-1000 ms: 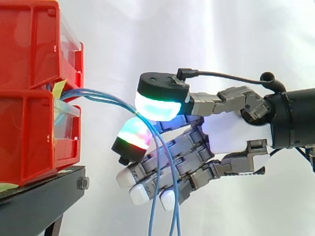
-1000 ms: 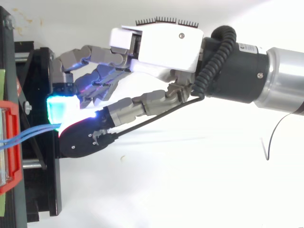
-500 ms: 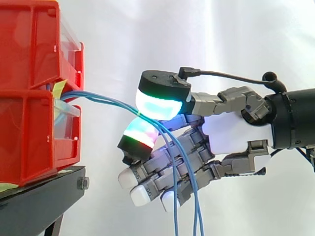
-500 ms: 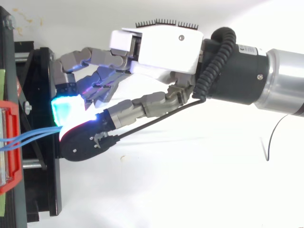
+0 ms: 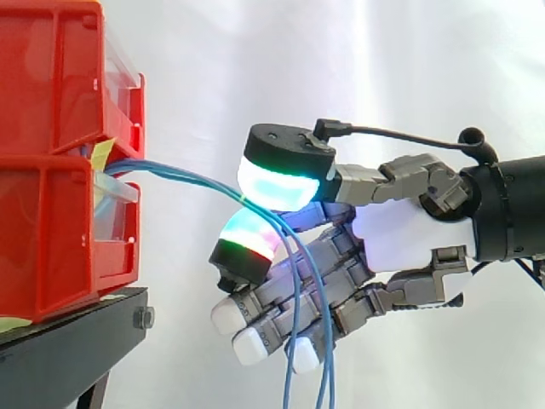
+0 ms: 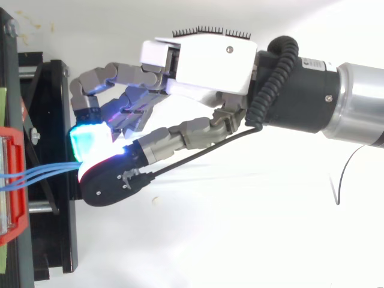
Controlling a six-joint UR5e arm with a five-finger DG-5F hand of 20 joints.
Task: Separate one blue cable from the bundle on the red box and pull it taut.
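Several thin blue cables leave the gap between the stacked red bins and run right to my hand. The thumb pad glows cyan-green above, and a green-red fingertip sits just under it. The two pinch a blue cable where they meet. Past the pinch the cables droop down across the other curled fingers and out the bottom edge. In the top view the cables stretch from the red bin to the pinch under the hand.
The bins rest on a black stand at the left. A yellow-green tag sticks out by the cable exit. White curtain lies behind, and open room lies below and right of the hand.
The hand has shifted slightly right, away from the bins, keeping its pinch. The hanging cable loops have swung a little.
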